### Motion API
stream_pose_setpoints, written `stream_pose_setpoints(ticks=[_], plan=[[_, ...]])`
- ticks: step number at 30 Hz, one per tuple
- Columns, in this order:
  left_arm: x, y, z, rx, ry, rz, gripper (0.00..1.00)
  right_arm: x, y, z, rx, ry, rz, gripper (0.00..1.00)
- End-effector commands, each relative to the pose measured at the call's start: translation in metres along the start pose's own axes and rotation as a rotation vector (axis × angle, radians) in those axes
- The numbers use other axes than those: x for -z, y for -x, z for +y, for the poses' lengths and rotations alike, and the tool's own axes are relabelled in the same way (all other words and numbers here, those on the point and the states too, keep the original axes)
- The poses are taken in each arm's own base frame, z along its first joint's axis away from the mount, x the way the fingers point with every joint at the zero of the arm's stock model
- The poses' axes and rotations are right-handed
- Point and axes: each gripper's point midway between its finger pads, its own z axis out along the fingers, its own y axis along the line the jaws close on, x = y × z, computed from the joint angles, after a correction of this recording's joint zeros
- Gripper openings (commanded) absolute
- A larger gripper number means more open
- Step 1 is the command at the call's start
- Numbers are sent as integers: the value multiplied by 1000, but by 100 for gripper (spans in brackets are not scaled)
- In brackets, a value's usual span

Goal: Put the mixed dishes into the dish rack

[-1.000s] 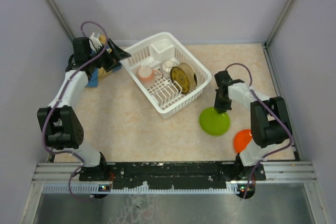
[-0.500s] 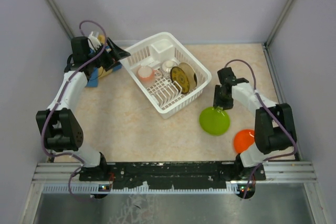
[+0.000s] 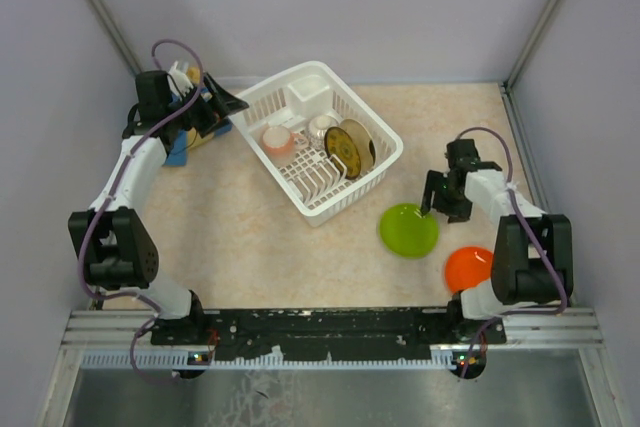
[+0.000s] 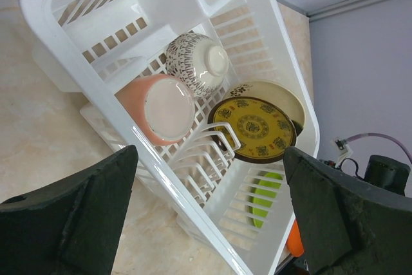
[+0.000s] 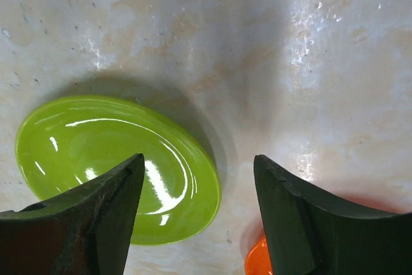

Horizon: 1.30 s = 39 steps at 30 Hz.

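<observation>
Right gripper (image 5: 198,162), fingers apart and empty, hovers over lime-green plate (image 3: 408,230) right of dish rack (image 3: 275,87); it should pinch the rim squarely. Left gripper (image 4: 209,156) is also apart.

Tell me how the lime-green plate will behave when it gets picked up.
The lime-green plate shows bright highlights, so it is probably slick. It lies flat on the table with a low rim, so a push would likely slide it rather than tip it. Its smooth, even curve suggests a stiff dish, not floppy.
</observation>
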Motion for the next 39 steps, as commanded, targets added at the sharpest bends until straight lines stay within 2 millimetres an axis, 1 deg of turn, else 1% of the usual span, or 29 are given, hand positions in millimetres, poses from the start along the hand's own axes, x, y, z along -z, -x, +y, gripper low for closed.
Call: stream_pose_setpoints(ticks=[1, 3, 6, 10, 12, 15, 17, 19, 21, 23, 24, 28, 29, 32, 35, 39], plan=[[8, 7, -11, -44, -20, -19, 100, 0, 7, 15, 14, 109, -35, 68], [8, 7, -11, -44, -20, -19, 100, -3, 6, 22, 9, 153, -36, 68], [7, 6, -10, -41, -20, -17, 100, -10, -2, 29, 3, 202, -9, 64], [9, 4, -8, -45, -8, -17, 100, -19, -15, 31, -2, 221, 33, 61], [11, -1, -6, -40, -3, -10, 100, -23, -21, 34, -6, 244, 49, 57], [18, -22, 3, -11, 19, 21, 100, -27, -30, 38, -16, 275, 75, 47], [24, -39, 11, 8, 38, 41, 100, -28, -34, 39, -19, 287, 83, 42], [33, -62, 19, 32, 64, 86, 100, -29, -38, 41, -20, 300, 92, 38], [44, -81, 24, 49, 85, 120, 100, -33, -42, 43, -28, 314, 103, 31], [52, -94, 28, 59, 101, 136, 100, -37, -47, 44, -36, 325, 118, 23], [55, -97, 28, 59, 105, 133, 100, -38, -50, 44, -38, 328, 126, 20], [65, -99, 25, 53, 116, 122, 100, -39, -55, 44, -45, 327, 137, 0], [66, -97, 23, 48, 118, 118, 100, -37, -56, 44, -46, 324, 139, 0], [68, -94, 18, 51, 108, 112, 100, -26, -48, 44, -48, 321, 113, 0], [68, -92, 13, 57, 96, 111, 100, -14, -37, 43, -35, 303, 81, 0], [68, -81, 6, 38, 83, 92, 100, 7, -20, 37, -26, 247, 33, 0]])
